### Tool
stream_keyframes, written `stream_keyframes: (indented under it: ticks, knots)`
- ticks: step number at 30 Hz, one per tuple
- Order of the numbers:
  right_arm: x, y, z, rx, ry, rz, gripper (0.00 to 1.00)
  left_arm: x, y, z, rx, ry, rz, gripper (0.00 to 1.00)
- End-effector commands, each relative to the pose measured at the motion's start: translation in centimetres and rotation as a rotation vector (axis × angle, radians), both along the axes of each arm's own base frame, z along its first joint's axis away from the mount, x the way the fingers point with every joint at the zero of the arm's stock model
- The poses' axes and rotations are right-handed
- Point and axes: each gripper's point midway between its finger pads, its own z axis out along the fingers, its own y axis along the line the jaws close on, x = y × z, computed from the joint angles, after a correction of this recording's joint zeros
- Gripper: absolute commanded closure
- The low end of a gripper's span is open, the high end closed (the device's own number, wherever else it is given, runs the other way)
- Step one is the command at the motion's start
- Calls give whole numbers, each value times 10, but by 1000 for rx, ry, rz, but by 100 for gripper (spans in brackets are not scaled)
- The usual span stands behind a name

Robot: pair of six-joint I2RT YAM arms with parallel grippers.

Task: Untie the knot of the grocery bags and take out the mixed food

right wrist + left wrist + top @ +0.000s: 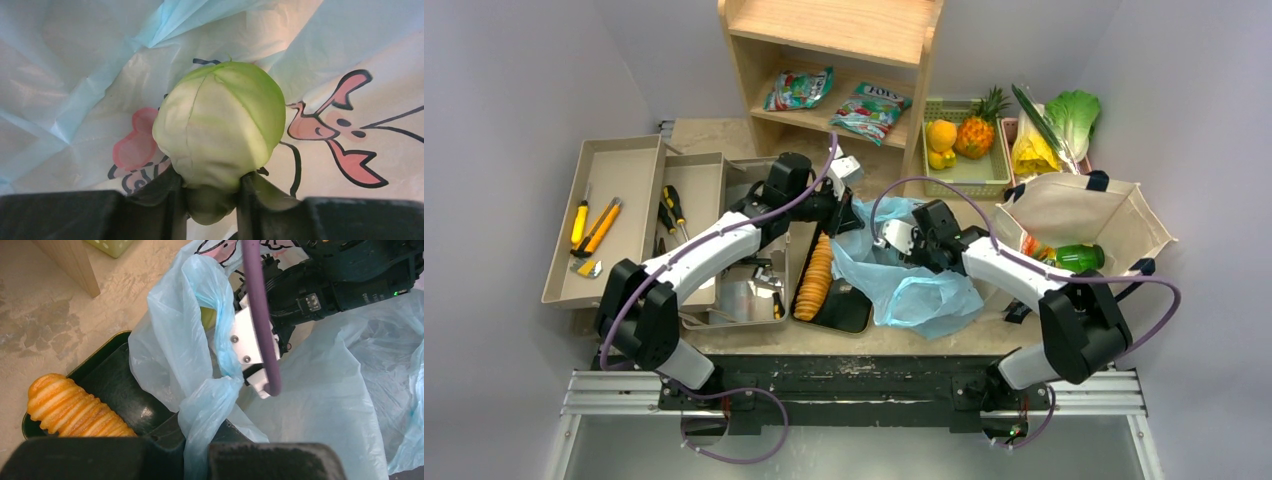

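Observation:
The light-blue plastic bag (919,292) with pink cartoon prints lies open on the table's middle. My left gripper (844,207) is shut on a twisted strip of the bag's edge (202,415) and holds it up; the fingers pinch the plastic (197,452). My right gripper (892,238) reaches into the bag and is shut on a pale green cabbage (220,130) at its base (212,192). A sliver of the cabbage shows in the left wrist view (207,317). The cream canvas tote (1079,205) stands at the right with a green bottle (1079,257) and an orange-red pack (1032,246) inside.
A green basket (984,178) holds a pineapple (977,132) and an orange (941,133). A green cabbage (1074,113) and yellow produce (1032,152) lie behind the tote. A black tray (849,305) with a long ridged bread roll sits left of the bag. A wooden shelf (839,40) and tool trays (619,215) stand behind and left.

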Motion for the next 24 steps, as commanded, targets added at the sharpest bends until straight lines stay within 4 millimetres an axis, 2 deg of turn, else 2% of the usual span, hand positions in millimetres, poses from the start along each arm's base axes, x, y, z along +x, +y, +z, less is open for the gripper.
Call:
stream_keyframes:
  ticks: [1,3,7,13,19,24]
  knots:
    - [-16,10,10,69,29,68,88,10,-2,13,-7,-36,8,100]
    - [-23,21,35,143,-4,134,100,11,-2,10,1,-32,12,100]
    - [-39,38,81,282,-45,210,100,14,-2,6,11,-24,27,100]
    - [-67,61,137,464,-9,283,100,18,-1,-1,23,3,53,100]
    - [-71,79,200,645,-63,276,100,19,-2,-3,20,29,66,100]
    - [-68,82,258,761,-126,226,100,23,4,-2,8,57,90,100]
